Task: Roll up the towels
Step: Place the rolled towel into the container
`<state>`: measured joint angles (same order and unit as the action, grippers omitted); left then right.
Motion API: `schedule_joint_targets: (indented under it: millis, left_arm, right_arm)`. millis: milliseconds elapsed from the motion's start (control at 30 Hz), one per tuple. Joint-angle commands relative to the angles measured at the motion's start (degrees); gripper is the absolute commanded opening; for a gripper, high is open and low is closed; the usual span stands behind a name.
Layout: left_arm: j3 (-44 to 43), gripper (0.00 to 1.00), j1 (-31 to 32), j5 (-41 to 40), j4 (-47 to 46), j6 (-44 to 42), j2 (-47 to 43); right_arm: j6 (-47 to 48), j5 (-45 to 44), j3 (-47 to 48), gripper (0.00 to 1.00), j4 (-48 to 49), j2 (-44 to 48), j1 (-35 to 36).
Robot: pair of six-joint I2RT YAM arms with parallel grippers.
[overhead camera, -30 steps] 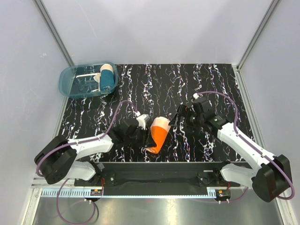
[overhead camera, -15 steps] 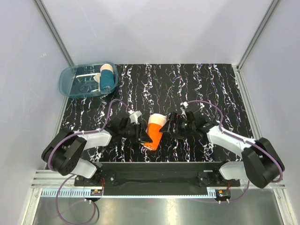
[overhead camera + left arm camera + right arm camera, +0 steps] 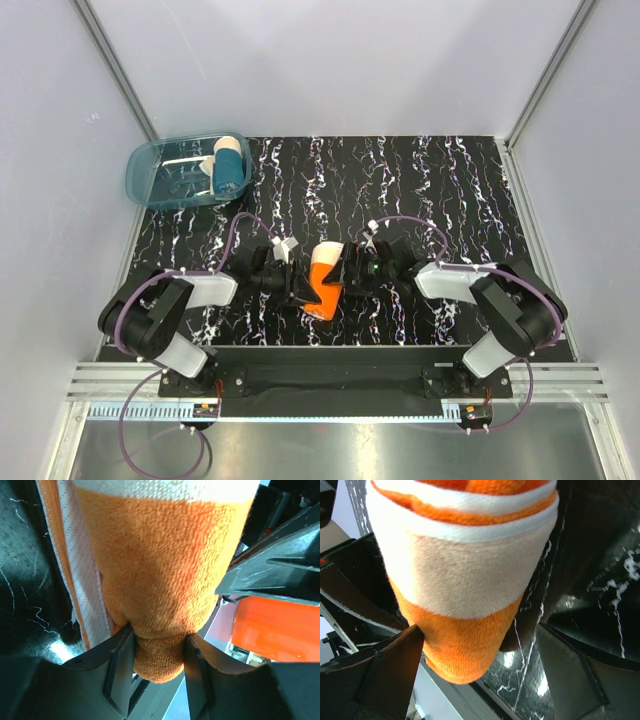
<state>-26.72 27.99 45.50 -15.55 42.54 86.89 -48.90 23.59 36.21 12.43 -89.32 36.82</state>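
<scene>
An orange towel (image 3: 324, 281) with a cream and white band is rolled into a thick bundle at the front middle of the black marbled table (image 3: 470, 180). My left gripper (image 3: 300, 285) is shut on its left side; in the left wrist view the towel (image 3: 160, 575) is squeezed between my fingers (image 3: 120, 670). My right gripper (image 3: 348, 272) is open round the roll's right side; in the right wrist view the towel (image 3: 465, 595) fills the gap, touching the left finger (image 3: 395, 670), apart from the right one.
A clear blue tub (image 3: 150, 182) at the back left corner holds a rolled teal and cream towel (image 3: 229, 166). Grey walls enclose the table. The table's front edge runs just below the roll.
Both arms have drawn in toward the middle. The right gripper has moved left up to the roll. The roll has swung more upright and shifted slightly left.
</scene>
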Motion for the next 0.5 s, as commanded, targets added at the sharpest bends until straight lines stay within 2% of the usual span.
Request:
schedule_joint_targets:
  millis: [0,167,267,333,433,467]
  left_arm:
    - [1.0,0.43,-0.9,-6.7,8.2,-2.8,4.3]
    - [0.7,0.43,-1.7,-5.2,6.0,-2.2,7.4]
    - [0.5,0.43,-2.0,-4.6,5.9,-2.3,8.5]
    - [0.7,0.43,-2.1,-4.4,5.4,-2.0,8.8]
    - [0.8,0.43,-2.5,-4.0,5.0,-1.8,8.8]
    - [0.7,0.43,-2.6,-3.9,4.9,-1.7,8.8]
  right_arm:
    - [0.5,-0.1,1.9,1.00,7.4,-3.0,1.3]
    - [1.5,-1.4,1.7,0.99,12.1,-7.4,3.0]
    - [1.7,-1.4,1.4,0.92,15.3,-10.0,4.3]
    - [1.4,-0.9,1.1,0.86,18.3,-11.2,4.9]
    - [0.7,-0.3,0.1,0.70,22.5,-13.9,5.5]
    - [0.2,0.0,0.0,0.61,23.4,-15.0,5.6]
